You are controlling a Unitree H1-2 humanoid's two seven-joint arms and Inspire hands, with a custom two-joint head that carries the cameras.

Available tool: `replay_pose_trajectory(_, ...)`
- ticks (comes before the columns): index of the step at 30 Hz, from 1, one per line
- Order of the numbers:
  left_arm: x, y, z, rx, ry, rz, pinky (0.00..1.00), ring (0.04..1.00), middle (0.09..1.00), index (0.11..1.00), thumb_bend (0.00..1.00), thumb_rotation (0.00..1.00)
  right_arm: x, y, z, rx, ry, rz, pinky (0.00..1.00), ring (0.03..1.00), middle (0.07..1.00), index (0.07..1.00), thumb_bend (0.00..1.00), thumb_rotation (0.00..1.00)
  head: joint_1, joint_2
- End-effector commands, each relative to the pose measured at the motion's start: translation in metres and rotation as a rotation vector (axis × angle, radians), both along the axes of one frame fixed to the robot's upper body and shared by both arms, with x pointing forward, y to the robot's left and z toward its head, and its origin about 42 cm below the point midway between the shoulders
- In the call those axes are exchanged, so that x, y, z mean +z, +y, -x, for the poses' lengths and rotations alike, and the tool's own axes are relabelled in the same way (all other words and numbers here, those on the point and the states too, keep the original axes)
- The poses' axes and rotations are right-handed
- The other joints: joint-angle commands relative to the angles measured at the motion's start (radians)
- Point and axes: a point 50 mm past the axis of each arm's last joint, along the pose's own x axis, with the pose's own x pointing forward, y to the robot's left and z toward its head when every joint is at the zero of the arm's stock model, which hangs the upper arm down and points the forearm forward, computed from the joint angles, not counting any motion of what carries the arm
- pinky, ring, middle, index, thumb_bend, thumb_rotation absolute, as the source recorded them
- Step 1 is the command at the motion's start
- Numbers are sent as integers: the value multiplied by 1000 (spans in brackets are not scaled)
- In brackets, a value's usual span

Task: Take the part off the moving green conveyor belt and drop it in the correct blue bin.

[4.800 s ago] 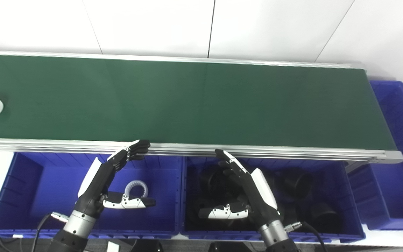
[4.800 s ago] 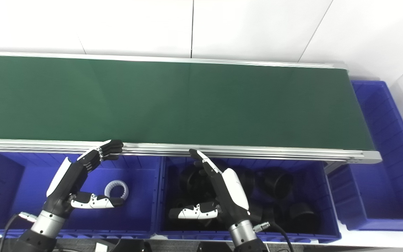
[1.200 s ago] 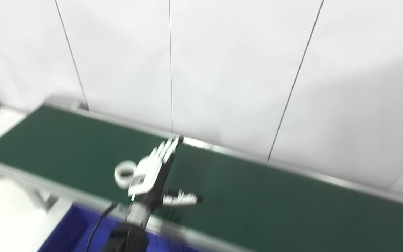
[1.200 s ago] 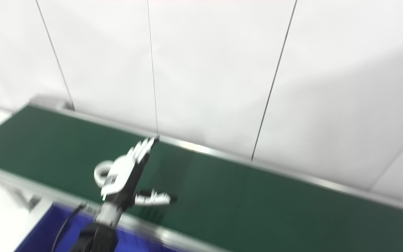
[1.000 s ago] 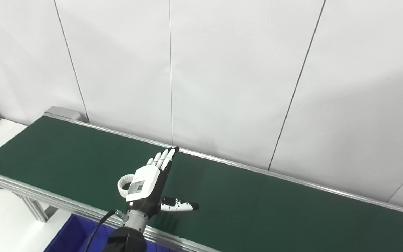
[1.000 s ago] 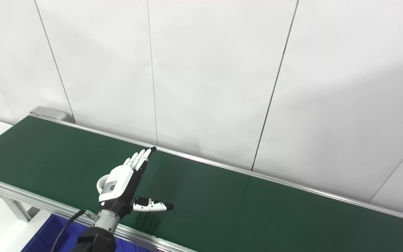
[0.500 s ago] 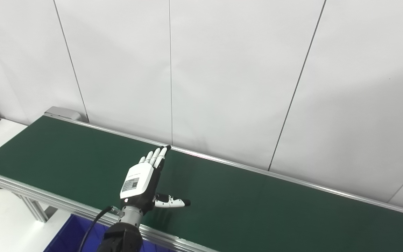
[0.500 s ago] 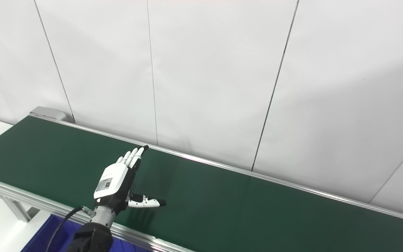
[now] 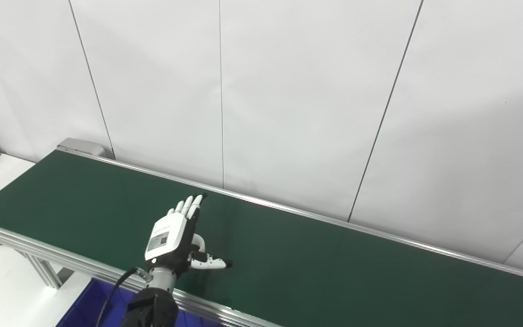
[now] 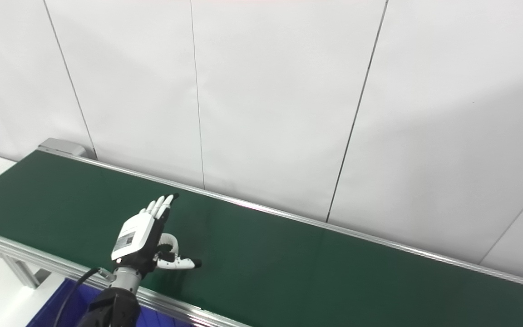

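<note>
Drifting along the green conveyor belt, the white toothed plastic ring now peeks out at 3 o'clock of my left hand, fingers spread, empty.

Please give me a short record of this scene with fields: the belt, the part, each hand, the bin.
belt: green conveyor belt, running along the white wall
part: white ring, on the belt, mostly hidden behind the left hand
left hand: left hand open over the belt, fingers straight, thumb out to the side, ring just right of the palm
right hand: not in view
bin: corner of a blue bin below the belt's near rail
grasp: not yet closed on the ring
</note>
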Motion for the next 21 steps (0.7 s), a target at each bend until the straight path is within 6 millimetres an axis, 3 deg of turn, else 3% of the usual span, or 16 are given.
replay_pose_trajectory(1,15,4,-14,-2,-38,-41,1000,1000,1000,949,829,166,12,3,-4,7,-78,-46,699,776,809,837,899,251,0,0)
replay_pose_trajectory(12,-18,5,-22,-9,40,-42,963,981,985,939,807,56,13,4,-2,5,-79,-48,692,778,812,841,898,283,-3,6)
replay_pose_trajectory(17,-27,4,-27,-10,30,-23,808,934,970,925,784,3,14,4,-1,3,-86,-44,672,770,809,838,899,305,-1,9)
replay_pose_trajectory(21,-31,1,-30,-8,-13,35,676,825,916,891,756,0,14,5,-1,6,-87,-55,695,779,813,840,890,277,-2,11)
